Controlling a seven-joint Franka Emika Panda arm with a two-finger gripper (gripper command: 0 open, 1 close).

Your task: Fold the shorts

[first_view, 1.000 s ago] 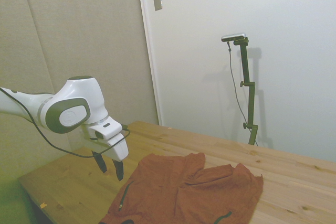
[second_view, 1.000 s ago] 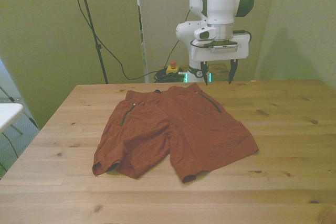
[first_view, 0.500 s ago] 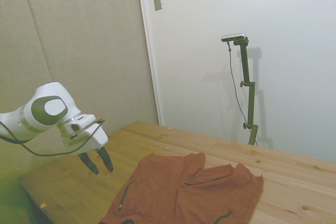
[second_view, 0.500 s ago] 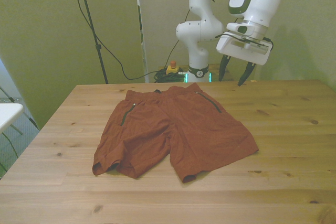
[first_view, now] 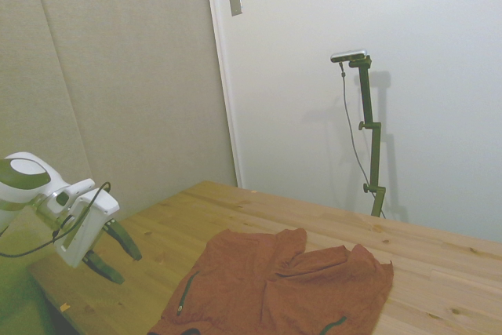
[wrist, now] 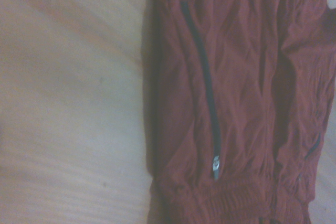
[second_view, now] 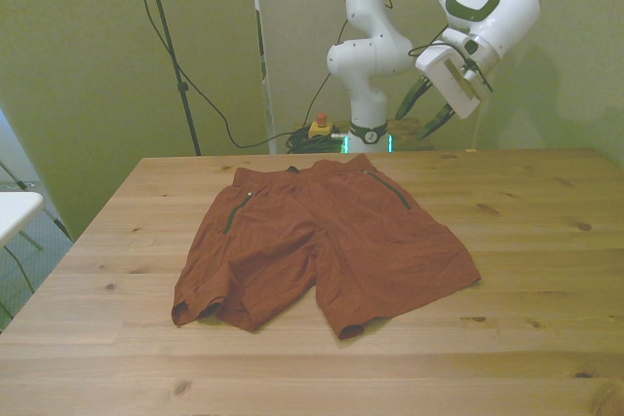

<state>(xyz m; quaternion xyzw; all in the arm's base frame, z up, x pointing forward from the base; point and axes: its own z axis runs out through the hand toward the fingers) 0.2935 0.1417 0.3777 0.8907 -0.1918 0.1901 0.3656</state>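
On the tabletop (second_view: 546,270) the rust-orange shorts (second_view: 322,241) lie spread flat, waistband toward the far edge and both legs pointing at the near edge, wrinkly but fully unfolded. So no fold has happened yet, as far as I can judge.

The pincer (second_view: 426,110) hangs in the air off to the front view's right of the waistband, tilted sideways, fingers spread apart and holding nothing. It's well clear of the fabric. In the side view the pincer (first_view: 111,253) sits low near the table's end, just off the cloth's edge.

The wrist view shows a dark zipper pocket (wrist: 202,90) and the gathered waistband (wrist: 226,200), with bare wood beside them, so the camera is looking at that side of the shorts.

How I'd do this step: come down at an outer corner, probably the waistband corner or leg hem on the front view's right, pinch only the top layers, lift just enough to clear the table, then carry it across to the other side so the legs stack. Soft fabric like this bunches easily, so a low, slow drag beats a high lift.

Compared with a second ago, the arm has tipped the pincer over. The shorts haven't moved at all.
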